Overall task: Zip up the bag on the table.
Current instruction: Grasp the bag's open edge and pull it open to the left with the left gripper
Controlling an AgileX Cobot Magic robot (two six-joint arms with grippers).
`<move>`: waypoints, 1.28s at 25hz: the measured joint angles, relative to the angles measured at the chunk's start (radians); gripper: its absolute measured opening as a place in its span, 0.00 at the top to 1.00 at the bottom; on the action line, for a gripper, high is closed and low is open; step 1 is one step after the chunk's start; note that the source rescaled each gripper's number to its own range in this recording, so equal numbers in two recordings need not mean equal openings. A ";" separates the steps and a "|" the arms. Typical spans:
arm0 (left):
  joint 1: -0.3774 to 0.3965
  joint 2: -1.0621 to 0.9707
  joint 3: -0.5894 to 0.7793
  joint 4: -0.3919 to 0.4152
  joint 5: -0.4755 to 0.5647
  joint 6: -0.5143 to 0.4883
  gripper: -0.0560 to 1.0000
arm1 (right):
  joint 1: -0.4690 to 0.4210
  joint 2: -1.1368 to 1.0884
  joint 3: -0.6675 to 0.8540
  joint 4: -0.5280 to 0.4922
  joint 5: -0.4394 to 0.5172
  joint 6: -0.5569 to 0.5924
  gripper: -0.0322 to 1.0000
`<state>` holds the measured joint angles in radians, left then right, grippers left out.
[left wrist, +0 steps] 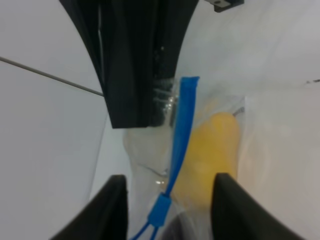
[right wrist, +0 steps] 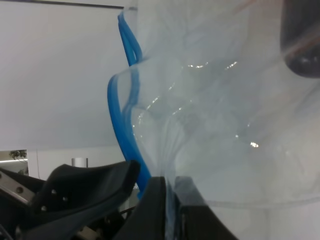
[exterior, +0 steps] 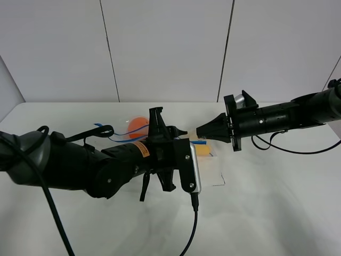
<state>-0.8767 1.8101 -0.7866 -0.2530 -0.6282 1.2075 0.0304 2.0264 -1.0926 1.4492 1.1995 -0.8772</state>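
Note:
The clear bag lies mid-table with an orange and a yellow fruit inside; the purple item shows only in part. My right gripper is shut on the bag's edge next to the blue seal strip, and the pinched plastic shows in its wrist view. My left gripper is open. Its fingers stand on either side of the blue slider on the strip. The yellow fruit lies close by the strip.
My left arm covers most of the bag in the high view. A black cable trails from its wrist toward the front edge. The right arm's cable lies on the table at the right. White wall panels stand behind.

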 joint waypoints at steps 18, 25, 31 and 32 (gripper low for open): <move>0.000 0.000 0.000 0.002 -0.002 -0.019 0.95 | 0.000 0.000 0.000 -0.002 -0.001 0.000 0.97; 0.004 -0.002 0.000 -0.017 -0.002 0.002 0.95 | 0.000 0.000 0.000 0.000 -0.001 0.000 0.97; 0.028 -0.052 0.019 -0.090 0.013 0.084 0.95 | 0.006 0.000 0.000 0.026 0.006 0.003 0.97; 0.036 -0.059 0.024 -0.098 0.020 0.099 0.95 | 0.007 0.000 0.000 0.026 0.006 0.003 0.97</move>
<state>-0.8409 1.7515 -0.7630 -0.3506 -0.6081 1.3063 0.0372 2.0259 -1.0926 1.4755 1.2055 -0.8738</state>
